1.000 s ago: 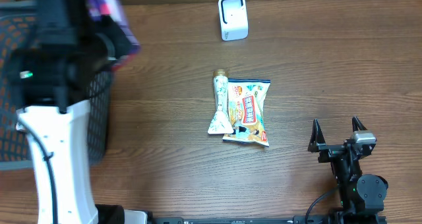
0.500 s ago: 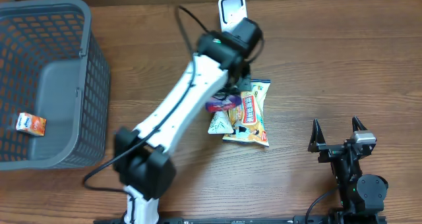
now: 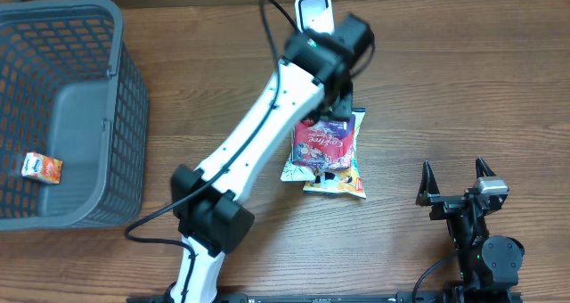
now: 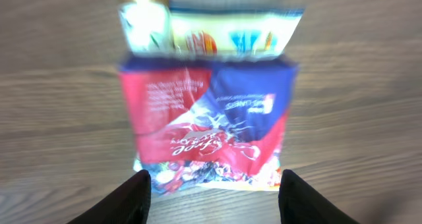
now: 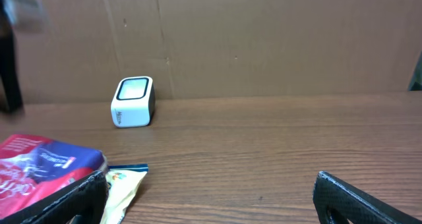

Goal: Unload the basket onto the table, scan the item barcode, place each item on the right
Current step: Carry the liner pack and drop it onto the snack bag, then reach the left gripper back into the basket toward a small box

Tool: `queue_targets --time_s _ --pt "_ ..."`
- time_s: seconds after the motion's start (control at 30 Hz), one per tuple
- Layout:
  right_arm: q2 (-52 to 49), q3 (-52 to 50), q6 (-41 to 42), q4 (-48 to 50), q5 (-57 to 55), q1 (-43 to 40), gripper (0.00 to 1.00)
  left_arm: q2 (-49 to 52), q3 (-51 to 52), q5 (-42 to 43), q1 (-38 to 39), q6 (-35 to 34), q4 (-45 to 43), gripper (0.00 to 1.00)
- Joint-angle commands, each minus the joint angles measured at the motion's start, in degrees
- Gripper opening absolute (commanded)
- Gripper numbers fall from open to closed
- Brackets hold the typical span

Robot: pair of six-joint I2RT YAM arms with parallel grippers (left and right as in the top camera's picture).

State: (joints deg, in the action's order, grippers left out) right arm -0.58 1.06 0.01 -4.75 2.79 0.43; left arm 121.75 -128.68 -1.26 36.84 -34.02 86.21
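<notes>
My left jaws stand parted, both fingers well above a red and blue pack of Carefree liners. I see no pinch on it.

The pack lies flat in the middle of the counter [image 3: 463, 80]. It rests on top of a yellow snack bag [image 3: 338, 183] and a white tube [image 3: 292, 167], just in front of the white scanner [image 5: 134, 102].

I judge the pack light, soft and slippery, a crinkly film that would sag if lifted by a corner. I would take it by a sealed end seam, so the printed face stays flat toward the scanner window. The wrist view is blurred, and I cannot tell where the barcode sits.

The two things underneath could drag along with it. A grey basket [image 3: 134, 98] with a small orange carton [image 3: 42, 167] inside stands well apart at the left. My right jaws are spread wide and empty, near the front right edge.
</notes>
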Motion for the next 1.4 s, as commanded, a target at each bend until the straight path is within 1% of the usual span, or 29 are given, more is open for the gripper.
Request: queue_targets --time_s 0.0,0.1,0.17,0.3,0.37,0.4,0.47,0.5,0.53,0.63,0.67,0.7,0.73,0.83,0.87,0.93,0.97,1.0,1.03,1.13,1.23,1.3,1.37 --pt "0.42 -0.59 0.22 0.17 0.26 -0.11 1.0 -0.81 -14.56 -0.42 -3.3 1.51 5.6 0.54" --pt "0.42 -0.59 0.22 0.15 0.26 -0.11 1.0 -0.81 -23.3 -2.34 -6.12 1.51 10.69 0.55" --pt "0.42 -0.59 0.22 0.17 0.26 -0.11 1.0 -1.68 -27.17 -1.62 -8.55 4.9 10.6 0.66" --pt "0.42 -0.59 0.22 0.17 0.26 -0.11 1.0 -5.84 -28.94 -3.3 -14.32 4.92 10.6 0.7" --pt "0.42 -0.59 0.22 0.17 0.26 -0.11 1.0 -9.05 -28.94 -3.82 -19.1 4.94 10.6 0.74" --pt "0.42 -0.59 0.22 0.17 0.26 -0.11 1.0 -12.13 -28.94 -3.78 -24.37 4.92 10.6 0.75" --pt "0.42 -0.59 0.22 0.15 0.26 -0.11 1.0 -14.97 -28.94 -4.22 -29.81 5.25 10.6 0.77" --pt "0.42 -0.59 0.22 0.17 0.26 -0.11 1.0 -17.38 -28.92 -6.19 -35.54 5.51 10.6 0.82" --pt "0.42 -0.59 0.22 0.17 0.26 -0.11 1.0 -18.18 -28.92 -6.91 -37.92 5.53 10.6 0.84" --pt "0.42 -0.59 0.22 0.15 0.26 -0.11 1.0 -19.93 -28.76 -9.29 -47.5 5.55 10.6 0.84" --pt "0.42 -0.59 0.22 0.15 0.26 -0.11 1.0 -19.93 -28.39 -9.75 -49.55 5.6 10.6 0.85" --pt "0.42 -0.59 0.22 0.17 0.26 -0.11 1.0 -19.87 -26.93 -10.75 -52.52 5.75 10.6 0.85" --pt "0.42 -0.59 0.22 0.15 0.26 -0.11 1.0 -19.87 -25.29 -12.02 -53.88 5.73 10.6 0.85" --pt "0.42 -0.59 0.22 0.17 0.26 -0.11 1.0 -19.87 -19.96 -18.82 -56.26 2.78 10.6 0.85" --pt "0.42 -0.59 0.22 0.15 0.26 -0.11 1.0 -19.87 -16.63 -23.89 -56.89 -0.87 10.6 0.85" --pt "0.42 -0.59 0.22 0.17 0.26 -0.11 1.0 -19.87 -11.82 -30.38 -57.92 -7.08 10.58 0.84" --pt "0.42 -0.59 0.22 0.17 0.26 -0.11 1.0 -19.87 -8.11 -33.94 -58.53 -11.74 10.25 0.84" --pt "0.42 -0.59 0.22 0.17 0.26 -0.11 1.0 -19.87 -4.85 -35.95 -59.06 -14.51 9.31 0.83" --pt "0.42 -0.59 0.22 0.17 0.26 -0.11 1.0 -19.87 -2.1 -36.94 -59.43 -15.89 8.09 0.83" --pt "0.42 -0.59 0.22 0.17 0.26 -0.11 1.0 -19.87 6.25 -37.31 -59.82 -15.89 2.49 0.83" --pt "0.42 -0.59 0.22 0.17 0.26 -0.11 1.0 -19.87 15.87 -37.31 -59.82 -15.93 -5.22 0.84" --pt "0.42 -0.59 0.22 0.17 0.26 -0.11 1.0 -19.87 20.06 -37.29 -59.8 -15.91 -9.73 0.85" --pt "0.42 -0.59 0.22 0.15 0.26 -0.11 1.0 -19.87 25.62 -37.29 -60.04 -15.91 -15.58 0.88"
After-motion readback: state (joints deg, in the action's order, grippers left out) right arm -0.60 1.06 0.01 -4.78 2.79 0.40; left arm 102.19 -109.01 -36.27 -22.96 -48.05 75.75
